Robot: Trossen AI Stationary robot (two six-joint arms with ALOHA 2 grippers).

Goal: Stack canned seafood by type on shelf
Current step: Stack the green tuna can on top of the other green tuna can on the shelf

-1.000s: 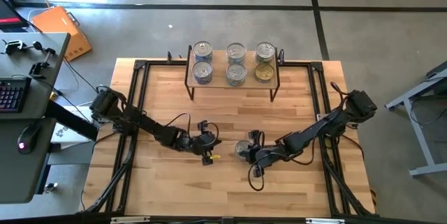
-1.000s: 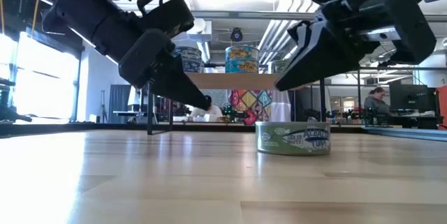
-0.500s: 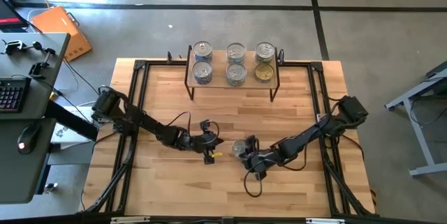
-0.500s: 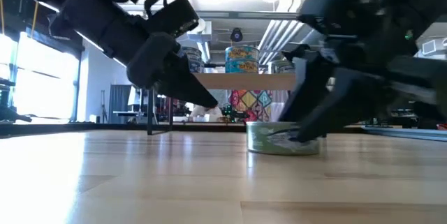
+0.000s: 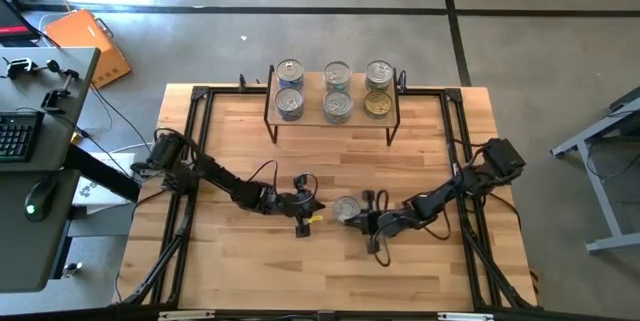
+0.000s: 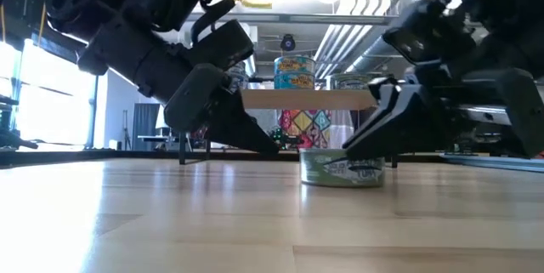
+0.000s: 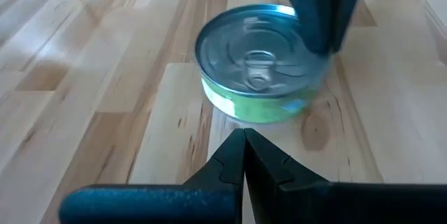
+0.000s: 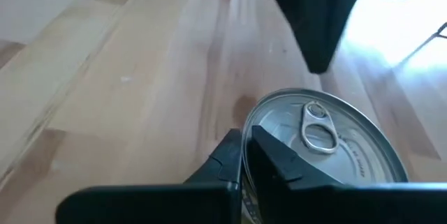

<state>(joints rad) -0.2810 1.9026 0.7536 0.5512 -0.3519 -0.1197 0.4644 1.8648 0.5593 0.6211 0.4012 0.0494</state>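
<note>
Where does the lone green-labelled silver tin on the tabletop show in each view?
High view: green-labelled silver tin lies centre, between both tools.
Low view: right of centre.
Left wrist view: upper middle.
Right wrist view: lower right.
Shared landmark: its pull-tab lid.

We see a light butcher-block counter [image 5: 240, 261] with a black metal frame [image 5: 196, 121] running along its left, right and far edges. Beyond the counter's left edge stands a grey desk [image 5: 40, 211] carrying a black keyboard [image 5: 12, 136] and a computer mouse [image 5: 38, 199]. An orange box [image 5: 92, 45] lies on the grey concrete floor [image 5: 540, 31] past the counter's far-left corner, and dark seam lines cross that floor. Off the counter's right edge we make out part of a grey metal stand [image 5: 612, 131]. In the low view, the room behind shows ceiling pipes [image 6: 340, 35], bright windows [image 6: 51, 94] and a colourful patterned panel [image 6: 299, 128].
</note>
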